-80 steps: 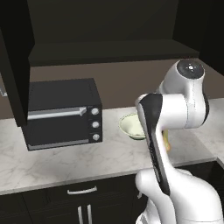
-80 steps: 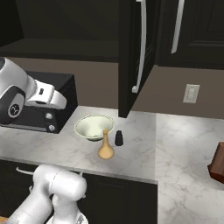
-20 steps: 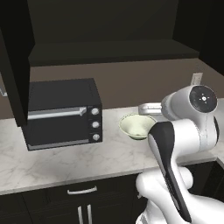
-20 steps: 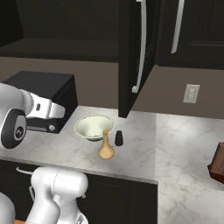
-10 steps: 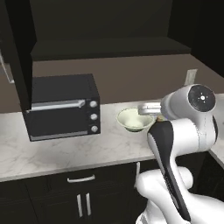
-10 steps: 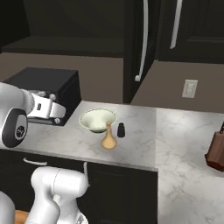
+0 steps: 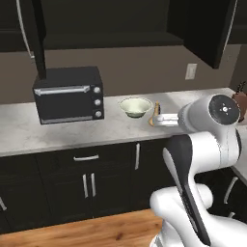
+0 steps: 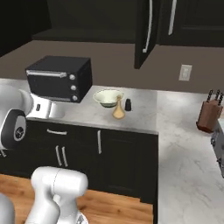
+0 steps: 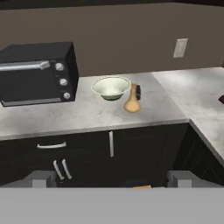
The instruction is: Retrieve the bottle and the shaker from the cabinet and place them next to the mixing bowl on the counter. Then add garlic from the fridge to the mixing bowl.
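On the counter: the bottle (image 9: 132, 100) is standing upright on the marbled counter (image 9: 87, 114), just beside the mixing bowl (image 9: 110, 87) on the side nearer the camera.
Bottle, other views: the tan flask (image 8: 118, 109) is sitting just in front of the bowl (image 8: 106, 97) in the right base view; in the left base view its neck (image 7: 157, 105) is poking up behind the arm's wrist.
Shaker: the shaker (image 8: 128, 104) is standing just beside the bottle, near the bowl (in the hand view it is showing as a dark sliver (image 9: 138, 92) behind the flask's neck).
Mixing bowl: sitting upright on the counter (image 8: 131, 113), between the bottle and the black oven box (image 8: 60, 78); whether anything is lying inside it I cannot tell.
Bowl, left base view: the pale bowl (image 7: 135, 106) is resting on the counter (image 7: 58, 132) to the right of the oven box (image 7: 69, 94).
Cabinet: the cabinet (image 8: 94, 19) is hanging above the counter with its tall black door (image 8: 146, 30) swung outward.
Gripper: the gripper (image 9: 112, 180) is hanging well back from the counter, facing the dark drawers (image 9: 52, 151); its two fingers (image 9: 38, 179) are standing wide apart with nothing between them.
Off to the side: a knife block (image 8: 207, 114) is standing on the right-hand run of counter, well apart from the bowl.
Wall: a pale outlet plate (image 9: 180, 47) is sitting on the brown wall above the counter.
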Available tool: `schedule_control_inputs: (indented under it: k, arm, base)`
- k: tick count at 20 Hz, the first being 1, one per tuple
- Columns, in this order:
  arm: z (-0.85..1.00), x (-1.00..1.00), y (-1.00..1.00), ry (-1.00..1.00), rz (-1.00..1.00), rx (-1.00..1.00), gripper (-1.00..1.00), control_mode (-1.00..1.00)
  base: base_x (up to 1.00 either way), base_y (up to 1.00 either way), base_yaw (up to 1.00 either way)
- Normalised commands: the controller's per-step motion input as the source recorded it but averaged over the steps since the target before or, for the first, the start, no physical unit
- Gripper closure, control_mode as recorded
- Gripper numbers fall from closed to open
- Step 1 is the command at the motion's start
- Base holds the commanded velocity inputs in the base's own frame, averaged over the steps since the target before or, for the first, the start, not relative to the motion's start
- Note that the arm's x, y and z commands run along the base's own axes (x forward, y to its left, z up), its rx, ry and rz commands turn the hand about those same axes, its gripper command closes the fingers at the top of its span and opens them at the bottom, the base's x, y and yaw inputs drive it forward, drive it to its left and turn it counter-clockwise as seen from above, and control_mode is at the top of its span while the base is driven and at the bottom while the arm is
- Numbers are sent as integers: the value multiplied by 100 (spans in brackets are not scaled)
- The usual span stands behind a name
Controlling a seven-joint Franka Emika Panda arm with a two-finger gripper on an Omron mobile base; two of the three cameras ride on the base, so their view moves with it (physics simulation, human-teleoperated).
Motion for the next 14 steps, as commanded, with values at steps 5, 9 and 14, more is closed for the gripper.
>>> schedule_control_inputs:
  k: [5,9,14]
  arm:
    - [0,0,0,0,0,0,-100,100]
    - [0,0,0,0,0,0,-100,100]
    - [0,0,0,0,0,0,-100,100]
  base:
    - [-29,62,28]
    - [-1,61,78]
    - [0,33,99]
